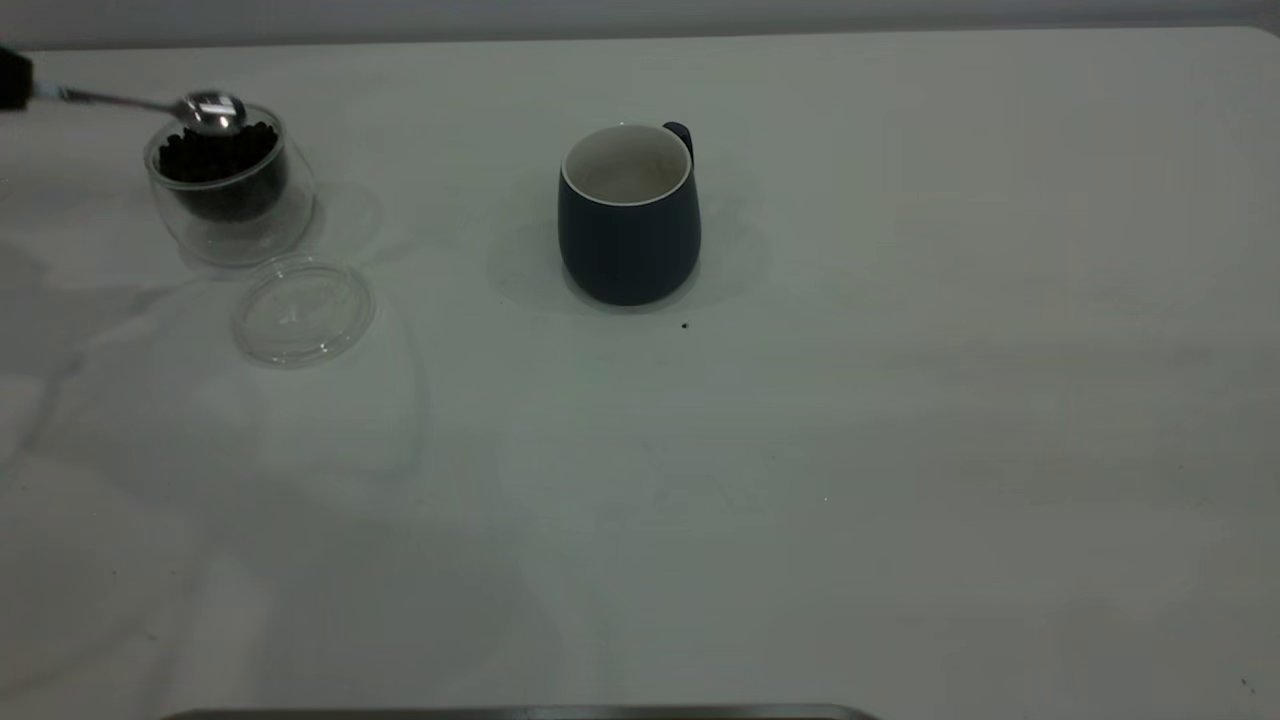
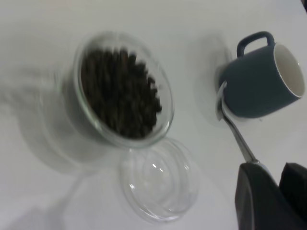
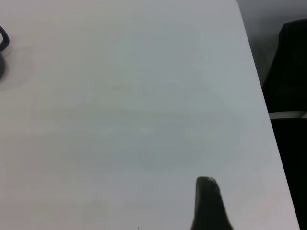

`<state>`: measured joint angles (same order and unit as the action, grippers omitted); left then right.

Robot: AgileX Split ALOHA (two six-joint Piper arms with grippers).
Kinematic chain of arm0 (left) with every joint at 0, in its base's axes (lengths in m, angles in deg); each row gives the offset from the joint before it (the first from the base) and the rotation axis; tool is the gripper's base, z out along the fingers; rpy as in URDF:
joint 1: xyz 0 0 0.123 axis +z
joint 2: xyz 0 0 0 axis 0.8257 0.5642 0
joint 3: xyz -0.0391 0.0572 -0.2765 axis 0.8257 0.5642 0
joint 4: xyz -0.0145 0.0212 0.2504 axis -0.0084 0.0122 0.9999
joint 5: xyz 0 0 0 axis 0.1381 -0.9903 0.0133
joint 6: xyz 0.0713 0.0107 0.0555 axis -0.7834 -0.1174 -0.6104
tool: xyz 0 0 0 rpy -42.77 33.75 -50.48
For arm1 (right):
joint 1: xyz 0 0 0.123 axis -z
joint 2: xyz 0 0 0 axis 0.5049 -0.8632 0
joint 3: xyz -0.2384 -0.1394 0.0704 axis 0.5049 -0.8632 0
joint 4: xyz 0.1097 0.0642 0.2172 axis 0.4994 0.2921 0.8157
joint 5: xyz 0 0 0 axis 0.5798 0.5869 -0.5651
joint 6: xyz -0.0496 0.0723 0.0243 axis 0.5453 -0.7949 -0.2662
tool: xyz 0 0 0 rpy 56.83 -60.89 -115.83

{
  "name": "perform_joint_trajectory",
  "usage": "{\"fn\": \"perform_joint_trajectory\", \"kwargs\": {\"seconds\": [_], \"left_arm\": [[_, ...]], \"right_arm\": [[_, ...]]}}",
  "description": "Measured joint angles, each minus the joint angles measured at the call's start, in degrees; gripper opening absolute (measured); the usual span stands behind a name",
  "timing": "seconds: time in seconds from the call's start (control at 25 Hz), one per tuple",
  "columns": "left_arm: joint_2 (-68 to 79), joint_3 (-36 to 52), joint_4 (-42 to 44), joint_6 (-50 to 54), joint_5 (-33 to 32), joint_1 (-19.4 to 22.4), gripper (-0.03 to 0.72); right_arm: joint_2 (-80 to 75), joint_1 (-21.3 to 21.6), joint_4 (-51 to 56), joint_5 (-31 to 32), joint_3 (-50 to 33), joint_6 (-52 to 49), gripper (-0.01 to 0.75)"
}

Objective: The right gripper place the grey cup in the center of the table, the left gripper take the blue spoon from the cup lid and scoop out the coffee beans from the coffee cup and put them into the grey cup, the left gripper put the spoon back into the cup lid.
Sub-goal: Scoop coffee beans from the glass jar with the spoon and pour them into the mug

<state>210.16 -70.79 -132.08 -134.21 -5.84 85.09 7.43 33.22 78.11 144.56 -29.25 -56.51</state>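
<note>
The grey cup stands upright and empty near the middle of the table, its handle at the back. The coffee cup, full of coffee beans, stands at the far left. The cup lid lies empty just in front of it. My left gripper sits at the left edge, shut on the blue spoon. The spoon's shiny bowl hovers over the beans at the cup's rim and looks empty. Its blue handle is hidden in the grip. The left wrist view shows the gripper, spoon, beans, lid and grey cup.
My right gripper shows only as a dark tip over bare table near the table's edge, far from the grey cup's handle. A dark speck lies in front of the grey cup. A metal edge runs along the front.
</note>
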Motion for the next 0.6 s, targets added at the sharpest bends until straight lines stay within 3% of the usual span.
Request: {"fn": "perform_joint_trajectory", "kwargs": {"seconds": [0.44, 0.6], "left_arm": [[-1.50, 0.51, -1.16, -4.29, 13.07, 0.00, 0.122], [-1.14, 0.51, -4.77, -7.63, 14.56, 0.00, 0.122]], "right_arm": [[0.00, 0.00, 0.00, 0.00, 0.00, 0.00, 0.459], [0.00, 0.00, 0.00, 0.00, 0.00, 0.00, 0.459]]}}
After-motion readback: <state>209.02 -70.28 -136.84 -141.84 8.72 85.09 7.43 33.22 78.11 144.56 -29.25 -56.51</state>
